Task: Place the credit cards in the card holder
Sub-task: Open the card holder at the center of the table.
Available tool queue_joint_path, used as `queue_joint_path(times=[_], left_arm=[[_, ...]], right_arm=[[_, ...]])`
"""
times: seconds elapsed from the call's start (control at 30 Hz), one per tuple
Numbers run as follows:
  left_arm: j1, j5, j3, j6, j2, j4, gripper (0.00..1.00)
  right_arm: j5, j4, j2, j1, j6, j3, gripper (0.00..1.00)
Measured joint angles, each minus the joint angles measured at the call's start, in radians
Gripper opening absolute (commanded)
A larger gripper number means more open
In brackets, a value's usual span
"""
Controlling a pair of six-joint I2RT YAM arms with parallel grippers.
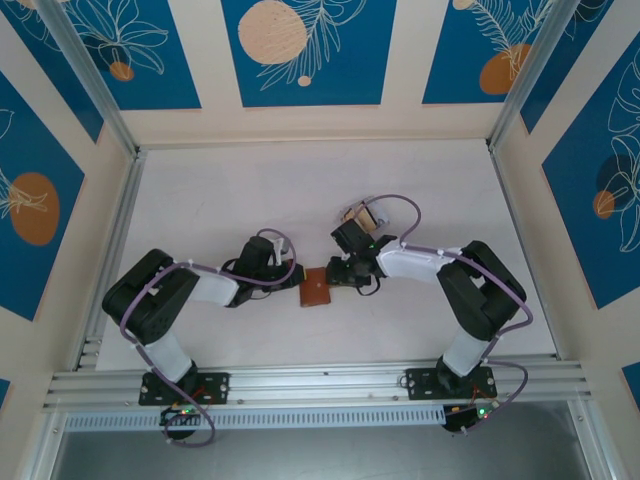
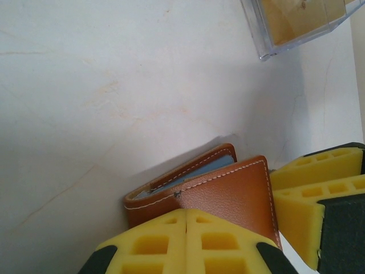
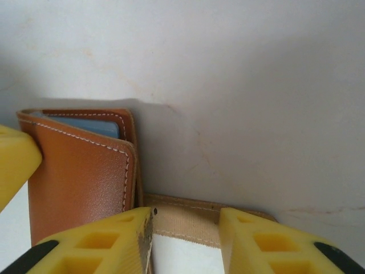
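A smooth reddish-brown leather-look folding card holder (image 3: 80,177), pale-stitched with a grey-blue inside, sits between the grippers; a thin tan strap extends from it. The left gripper (image 2: 186,242) has its yellow fingers pressed together; the right gripper (image 3: 185,245) stands parted, with the strap between its fingers.

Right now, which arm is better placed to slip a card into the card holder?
Probably right: the right gripper is open, straddling the card holder's tan strap; the left gripper is shut at the holder's edge.

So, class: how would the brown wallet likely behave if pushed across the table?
Probably floppy at the fold: the wallet gapes, showing blue lining. Thin and flat, so it should slide on the smooth table rather than roll.
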Motion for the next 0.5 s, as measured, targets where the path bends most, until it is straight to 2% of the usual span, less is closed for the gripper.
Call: queue_joint_path(times=[0.2,0.5], left_arm=[[0.0,0.003,0.009,0.0,-0.005,-0.024,0.01],[-0.003,-0.006,0.009,0.0,-0.068,-0.097,0.27]], right_arm=[[-0.066,0.016,-0.007,-0.022,0.002,-0.013,0.46],[-0.138,0.039,-0.01,-0.023,0.014,-0.017,0.48]])
